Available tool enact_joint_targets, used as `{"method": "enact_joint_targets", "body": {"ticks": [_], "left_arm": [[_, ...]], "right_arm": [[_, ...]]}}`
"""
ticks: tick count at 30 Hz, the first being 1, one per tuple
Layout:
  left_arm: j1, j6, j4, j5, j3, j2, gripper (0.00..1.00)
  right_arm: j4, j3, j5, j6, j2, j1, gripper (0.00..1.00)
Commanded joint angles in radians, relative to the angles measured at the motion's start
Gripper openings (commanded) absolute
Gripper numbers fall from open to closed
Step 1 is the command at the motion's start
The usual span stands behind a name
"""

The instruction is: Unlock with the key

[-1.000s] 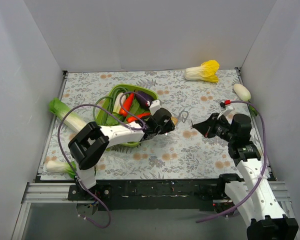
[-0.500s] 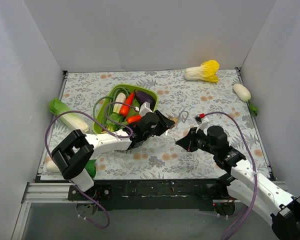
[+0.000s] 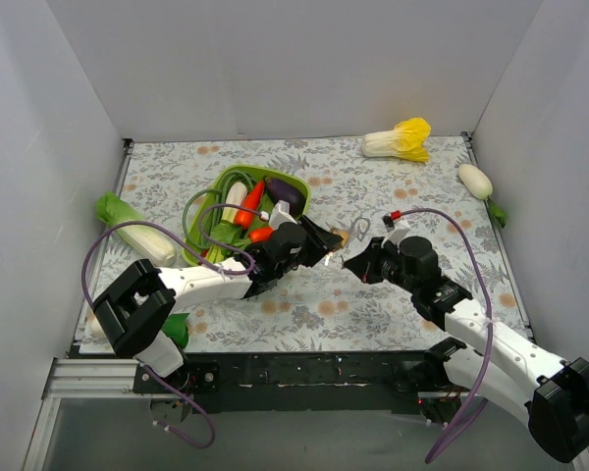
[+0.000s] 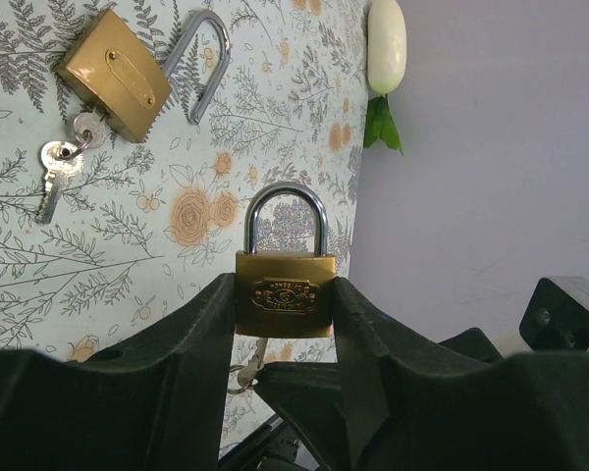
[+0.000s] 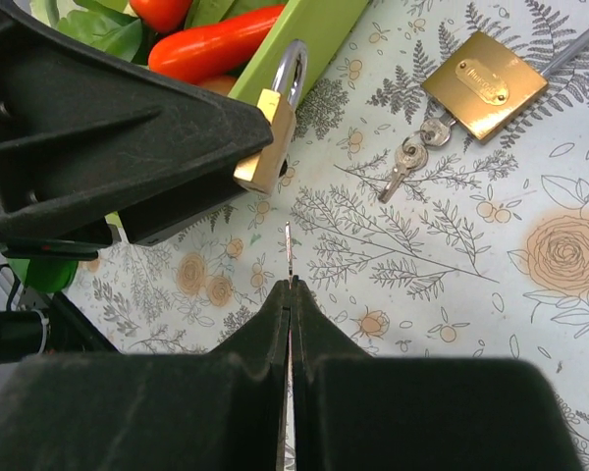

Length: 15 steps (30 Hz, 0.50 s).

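My left gripper (image 4: 285, 285) is shut on a brass padlock (image 4: 285, 294) with a closed silver shackle and holds it upright above the table. It also shows in the right wrist view (image 5: 268, 149). My right gripper (image 5: 290, 287) is shut on the thin silvery key (image 5: 288, 250), whose blade sticks out from the fingertips toward the padlock. In the left wrist view the key (image 4: 260, 351) sits just under the padlock's bottom. In the top view the two grippers, left (image 3: 324, 247) and right (image 3: 358, 263), almost meet at mid-table.
A second brass padlock (image 5: 483, 83) with an open shackle lies on the table with a small bunch of keys (image 5: 407, 162). A green basket (image 3: 216, 196) of vegetables stands behind the left arm. A cabbage (image 3: 400, 139), a white radish (image 3: 475, 180) and a leek (image 3: 133, 231) lie around.
My right arm has swung left across the table, bringing the key up to the padlock. My left arm has shifted a little, still holding the padlock.
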<state>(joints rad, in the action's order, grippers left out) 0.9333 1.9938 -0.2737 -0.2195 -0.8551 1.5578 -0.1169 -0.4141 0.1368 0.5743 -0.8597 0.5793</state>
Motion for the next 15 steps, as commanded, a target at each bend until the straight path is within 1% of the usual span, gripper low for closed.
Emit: {"method": "enact_joint_targets", "body": {"ticks": [1, 15], "left_arm": [[0.001, 0.034, -0.038, 0.008, 0.005, -0.041, 0.00], [0.001, 0.036, -0.041, 0.020, -0.004, -0.019, 0.00]], "right_arm": [[-0.070, -0.069, -0.009, -0.010, -0.018, 0.008, 0.01], [-0.069, -0.089, 0.000, -0.030, -0.053, 0.008, 0.01]]}}
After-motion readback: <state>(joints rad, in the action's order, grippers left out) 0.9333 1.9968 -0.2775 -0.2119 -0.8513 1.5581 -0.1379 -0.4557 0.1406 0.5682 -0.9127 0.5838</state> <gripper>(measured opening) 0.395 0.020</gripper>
